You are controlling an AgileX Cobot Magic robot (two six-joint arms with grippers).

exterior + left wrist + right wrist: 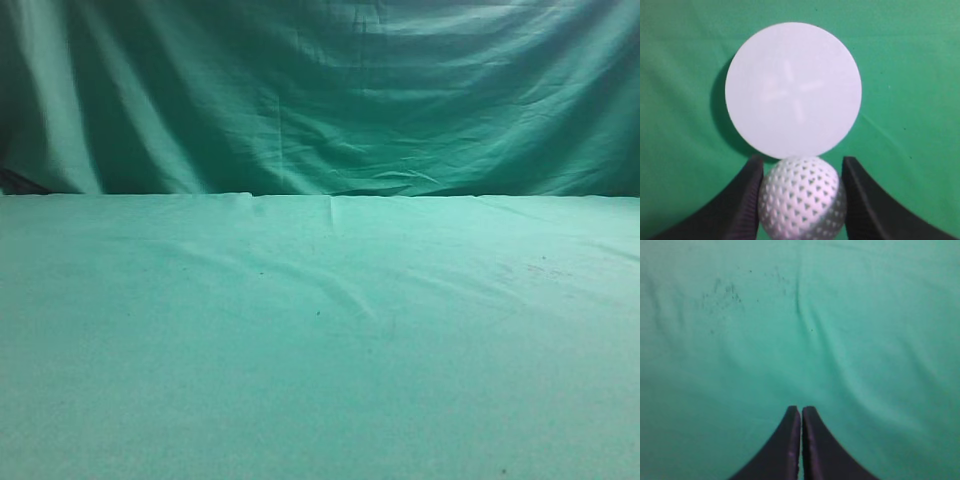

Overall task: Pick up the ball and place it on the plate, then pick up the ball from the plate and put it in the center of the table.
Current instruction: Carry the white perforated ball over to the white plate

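Observation:
In the left wrist view my left gripper (801,165) is shut on the white dimpled ball (802,197), one black finger on each side of it. It is held above the green table cloth (680,125), just short of the near rim of the round white plate (793,89). The plate lies flat and holds nothing. In the right wrist view my right gripper (801,410) is shut and empty over bare green cloth (865,340). The exterior view shows only the table (320,340); ball, plate and both grippers are out of that view.
A darker green cloth backdrop (320,90) hangs behind the table's far edge. The table cloth has shallow wrinkles (340,290) near the middle and small dark specks (722,295).

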